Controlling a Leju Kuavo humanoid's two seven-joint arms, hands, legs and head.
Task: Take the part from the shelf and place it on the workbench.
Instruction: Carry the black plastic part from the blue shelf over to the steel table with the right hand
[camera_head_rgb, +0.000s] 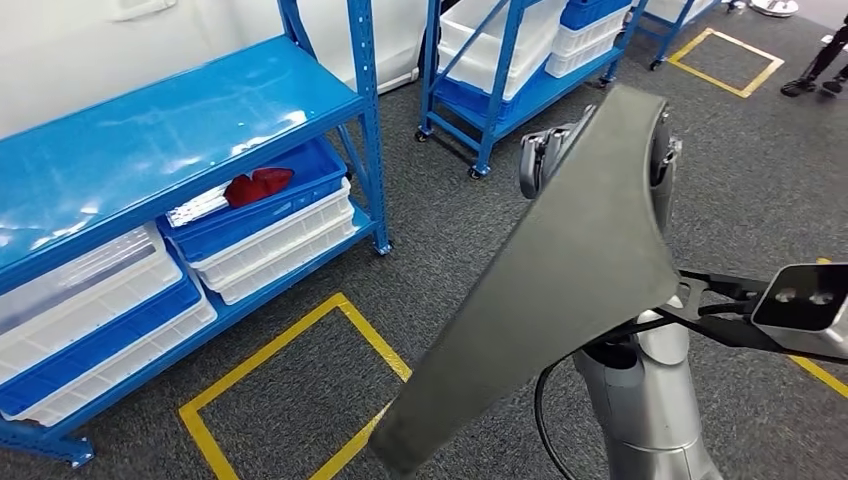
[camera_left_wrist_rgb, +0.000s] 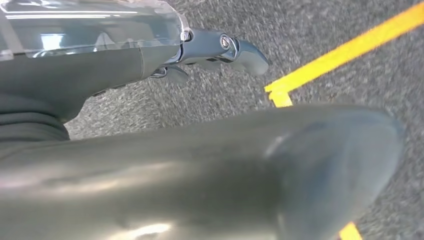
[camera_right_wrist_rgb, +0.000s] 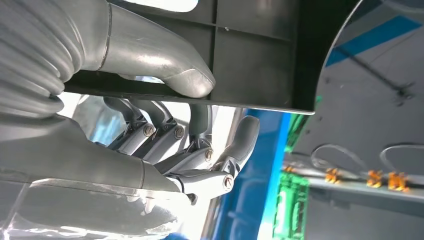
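Head view: I see the part (camera_head_rgb: 570, 290), a long dark grey panel, widest near the middle and narrower at both ends, held up above the grey carpet beside the blue shelf (camera_head_rgb: 200, 130), clear of its boards. Its upper end is at my right hand (camera_head_rgb: 600, 150), whose fingers (camera_head_rgb: 535, 160) show at the panel's edge on the side facing the shelf. Lower shelf levels carry white and blue bins, and one blue bin (camera_head_rgb: 290, 190) holds a red item (camera_head_rgb: 255, 185). Yellow floor tape (camera_head_rgb: 290, 350) marks a rectangle on the carpet in front of the shelf, under the part's lower end. A person's legs (camera_head_rgb: 820, 65) stand well apart from the shelf, at the far corner. Left wrist view: my left thumb fills the foreground, above the taped carpet; the fingers (camera_left_wrist_rgb: 235, 47) are extended with nothing in them. Right wrist view: my right hand (camera_right_wrist_rgb: 180, 125) grasps the part (camera_right_wrist_rgb: 250, 55), thumb (camera_right_wrist_rgb: 165, 65) pressed on its ribbed face and the fingers (camera_right_wrist_rgb: 200, 155) curled on the other side of its edge.
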